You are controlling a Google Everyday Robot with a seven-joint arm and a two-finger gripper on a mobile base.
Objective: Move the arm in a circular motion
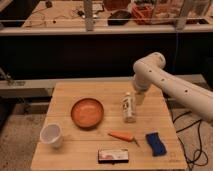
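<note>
The thick white arm with small dark dots reaches in from the right edge over the wooden table. Its rounded joint is above the table's far right side. From there the wrist points down to the gripper, which hangs well above the table near its back right part. The gripper is just right of and behind a small white bottle and holds nothing that I can see.
On the table are an orange bowl, a white cup, a carrot, a blue sponge and a flat dark packet. A dark shelf unit with clutter stands behind.
</note>
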